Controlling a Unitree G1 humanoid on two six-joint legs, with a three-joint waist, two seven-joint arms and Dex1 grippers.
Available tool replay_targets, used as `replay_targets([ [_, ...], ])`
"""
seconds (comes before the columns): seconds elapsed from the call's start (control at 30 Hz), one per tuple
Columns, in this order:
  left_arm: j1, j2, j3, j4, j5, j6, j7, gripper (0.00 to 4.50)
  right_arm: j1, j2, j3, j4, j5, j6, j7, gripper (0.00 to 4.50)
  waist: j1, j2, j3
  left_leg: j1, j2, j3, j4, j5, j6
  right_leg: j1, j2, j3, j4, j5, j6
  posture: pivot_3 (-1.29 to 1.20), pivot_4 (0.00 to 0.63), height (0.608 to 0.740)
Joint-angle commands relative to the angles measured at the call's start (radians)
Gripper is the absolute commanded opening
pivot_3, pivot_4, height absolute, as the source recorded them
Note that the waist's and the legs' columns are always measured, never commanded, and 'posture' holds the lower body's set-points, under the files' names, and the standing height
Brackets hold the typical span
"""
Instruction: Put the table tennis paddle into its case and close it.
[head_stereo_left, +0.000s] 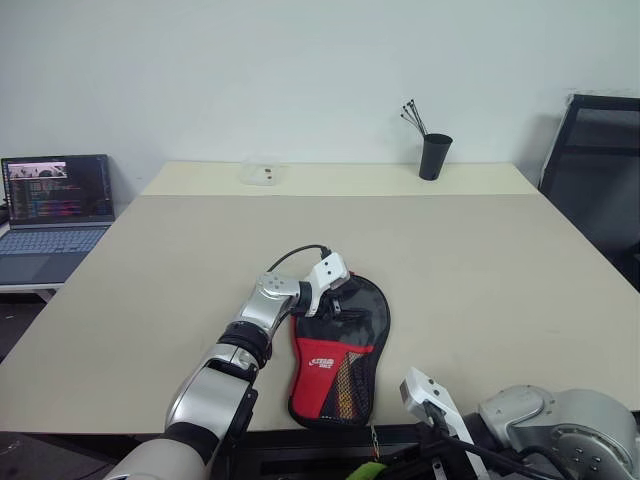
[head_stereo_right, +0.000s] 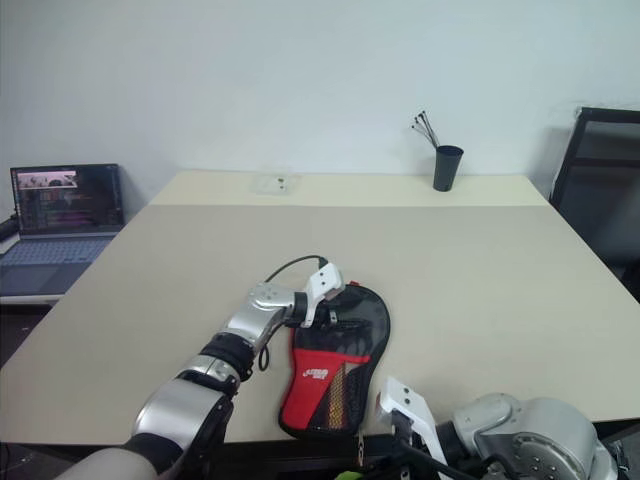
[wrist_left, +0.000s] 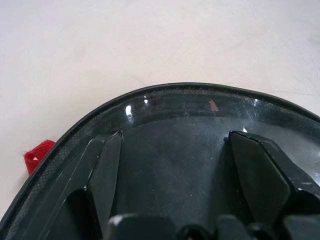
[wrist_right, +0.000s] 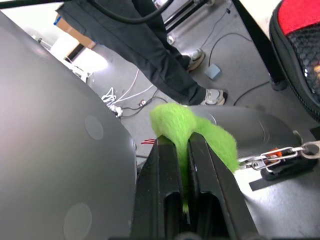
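The case (head_stereo_left: 340, 350) lies flat near the table's front edge, its rounded black end farther from me and its red panel and mesh pocket nearer. My left gripper (wrist_left: 175, 137) stands open, its fingers (head_stereo_left: 335, 296) spread flat over the case's rounded end inside the zipper rim. A red tab (wrist_left: 37, 152) sticks out beside that rim. My right gripper (wrist_right: 182, 142) is in front of the table's front edge, shut on a fluffy green tuft (wrist_right: 175, 122) that joins a metal clasp (wrist_right: 272, 156). The table tennis paddle is hidden.
A laptop (head_stereo_left: 55, 215) stands open on a low surface at the left. At the back of the table (head_stereo_left: 480, 270) are a black cup of sticks (head_stereo_left: 434, 155) and a small clear container (head_stereo_left: 262, 174). A black chair (head_stereo_left: 600, 180) stands right. A person's legs (wrist_right: 165, 65) stand by floor cables.
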Motion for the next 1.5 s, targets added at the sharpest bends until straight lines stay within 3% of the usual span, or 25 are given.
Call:
replay_targets([
  [0.03, 0.016, 0.002, -0.033, 0.022, 0.043, 0.020, 0.014, 3.73, 0.020, 0.001, 0.031, -0.033, 0.017, -0.035, 0.014, 0.02, -0.001, 0.000, 0.000, 0.000, 0.000, 0.000, 0.000, 0.000, 0.000, 0.000, 0.000, 0.000, 0.000, 0.000, 0.000, 0.00, 0.150, 0.740],
  [0.2, 0.013, -0.007, -0.037, 0.022, 0.046, 0.021, 0.015, 3.73, 0.014, -0.011, 0.007, -0.015, 0.034, -0.032, 0.009, 0.02, -0.002, 0.000, 0.000, 0.000, 0.000, 0.000, 0.000, 0.000, 0.000, 0.000, 0.000, 0.000, 0.000, 0.000, 0.000, 0.00, 0.150, 0.740],
  [0.33, 0.011, -0.015, -0.035, 0.027, 0.045, 0.015, 0.020, 3.73, 0.002, -0.024, -0.019, -0.020, 0.047, -0.027, -0.001, 0.99, -0.002, 0.000, 0.000, 0.000, 0.000, 0.000, 0.000, 0.000, 0.000, 0.000, 0.000, 0.000, -0.001, 0.000, 0.000, 0.00, 0.150, 0.740],
  [0.5, 0.016, -0.031, -0.021, 0.023, 0.030, 0.023, 0.030, 3.73, -0.025, -0.054, -0.087, -0.017, 0.062, -0.045, -0.013, 2.73, -0.002, 0.000, 0.000, 0.000, 0.000, 0.000, 0.000, 0.000, 0.000, 0.000, 0.000, 0.000, -0.001, 0.000, 0.000, 0.00, 0.150, 0.740],
  [0.6, 0.023, -0.035, -0.013, 0.010, 0.022, 0.033, 0.034, 3.73, -0.063, -0.049, -0.144, 0.008, 0.078, -0.057, -0.030, 2.73, -0.002, 0.000, 0.000, 0.000, 0.000, 0.000, 0.000, 0.000, 0.000, 0.000, 0.000, 0.000, -0.001, 0.000, 0.000, 0.00, 0.150, 0.740],
  [0.77, 0.081, 0.006, 0.012, -0.132, -0.018, 0.077, 0.001, 3.73, -0.212, 0.014, -0.224, 0.163, -0.033, -0.187, -0.087, 2.73, -0.007, 0.000, 0.000, 0.000, 0.000, 0.000, 0.000, 0.000, 0.000, 0.000, 0.000, 0.000, -0.001, 0.000, 0.000, 0.00, 0.150, 0.740],
  [0.97, 0.216, 0.139, 0.097, -0.447, -0.121, 0.211, -0.014, 3.73, -0.289, 0.058, -0.200, 0.335, -0.193, -0.373, -0.053, 2.73, -0.015, 0.000, 0.001, 0.000, 0.003, 0.001, -0.003, 0.000, 0.000, -0.003, 0.004, 0.003, -0.001, 0.000, 0.000, 0.00, 0.150, 0.740],
  [1.17, 0.481, 0.308, 0.282, -0.768, -0.271, 0.377, 0.023, 3.73, -0.393, 0.092, -0.160, 0.586, -0.323, -0.510, 0.032, 2.73, -0.026, 0.001, 0.002, -0.001, 0.005, 0.002, -0.003, 0.000, 0.000, -0.005, 0.004, 0.004, 0.000, 0.000, -0.001, 0.00, 0.150, 0.740],
  [1.33, 0.651, 0.338, 0.387, -0.985, -0.351, 0.475, 0.121, 3.73, -0.466, 0.077, -0.155, 0.801, -0.436, -0.649, 0.121, 2.73, -0.024, 0.001, 0.002, 0.000, 0.004, 0.003, -0.003, 0.000, 0.000, -0.005, -0.003, 0.004, 0.001, 0.000, -0.001, 0.00, 0.150, 0.740],
  [1.5, 0.683, 0.327, 0.372, -1.096, -0.367, 0.534, 0.201, 3.73, -0.523, 0.063, -0.184, 0.949, -0.496, -0.720, 0.171, 2.73, -0.007, 0.001, 0.002, 0.000, 0.004, 0.003, -0.003, 0.000, 0.000, -0.005, -0.004, 0.004, 0.001, 0.000, -0.001, 0.00, 0.150, 0.740],
])
